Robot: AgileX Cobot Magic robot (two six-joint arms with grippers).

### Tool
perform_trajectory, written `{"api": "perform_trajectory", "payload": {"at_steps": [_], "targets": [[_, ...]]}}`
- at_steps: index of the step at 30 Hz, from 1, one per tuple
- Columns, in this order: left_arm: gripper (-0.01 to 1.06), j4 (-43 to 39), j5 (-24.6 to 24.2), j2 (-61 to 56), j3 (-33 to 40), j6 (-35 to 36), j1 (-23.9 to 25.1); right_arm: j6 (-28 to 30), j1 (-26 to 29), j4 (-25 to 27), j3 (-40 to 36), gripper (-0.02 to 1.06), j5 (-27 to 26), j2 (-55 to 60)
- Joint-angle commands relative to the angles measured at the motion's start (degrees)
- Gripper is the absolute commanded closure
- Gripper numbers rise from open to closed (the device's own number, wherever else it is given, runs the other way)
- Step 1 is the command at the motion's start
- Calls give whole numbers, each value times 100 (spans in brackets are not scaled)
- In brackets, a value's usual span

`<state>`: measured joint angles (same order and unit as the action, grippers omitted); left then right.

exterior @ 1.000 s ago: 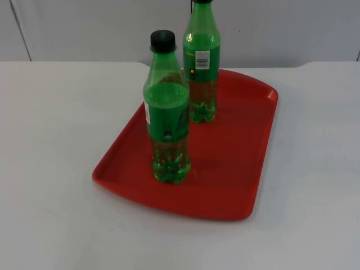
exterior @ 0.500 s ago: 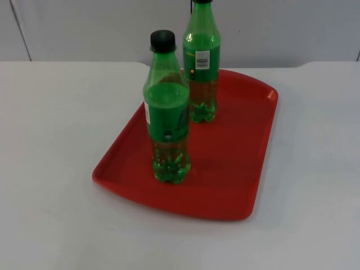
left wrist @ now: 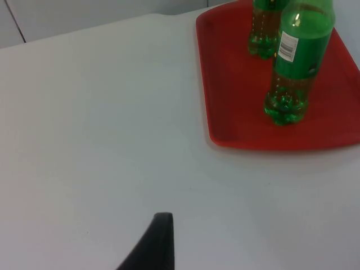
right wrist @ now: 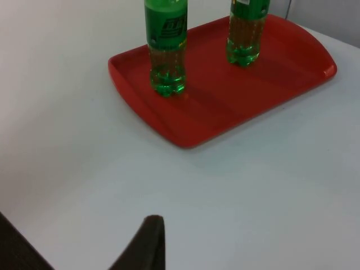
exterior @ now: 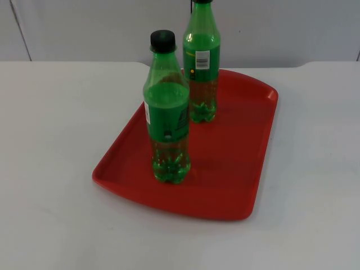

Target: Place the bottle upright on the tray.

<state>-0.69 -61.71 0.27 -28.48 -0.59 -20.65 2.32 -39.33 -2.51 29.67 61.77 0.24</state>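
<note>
Two green bottles stand upright on the red tray (exterior: 230, 169) in the middle of the table. The nearer bottle (exterior: 167, 112) has a black cap; the farther bottle (exterior: 201, 67) carries a white barcode label and stands by the tray's back edge. In the left wrist view the nearer bottle is also the closer one on the tray (left wrist: 236, 101). My left gripper (left wrist: 157, 247) hangs over bare table, well apart from the tray. My right gripper (right wrist: 143, 247) also waits over bare table, short of the tray (right wrist: 225, 107) and both bottles (right wrist: 166, 45).
White table surrounds the tray on all sides. The grey partition wall (exterior: 281, 28) closes off the back, just behind the farther bottle.
</note>
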Motion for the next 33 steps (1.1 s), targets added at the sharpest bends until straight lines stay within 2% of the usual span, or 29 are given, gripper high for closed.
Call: {"api": "perform_trajectory", "payload": {"at_steps": [1, 14, 33], "targets": [[0, 4, 6, -27, 17, 28, 7, -20, 15, -5, -14, -1, -2, -24], [0, 4, 6, -27, 17, 28, 7, -20, 112, 6, -14, -1, -2, -24], [0, 4, 6, -27, 17, 28, 7, -20, 2092, 6, -14, -1, -2, -24]]}}
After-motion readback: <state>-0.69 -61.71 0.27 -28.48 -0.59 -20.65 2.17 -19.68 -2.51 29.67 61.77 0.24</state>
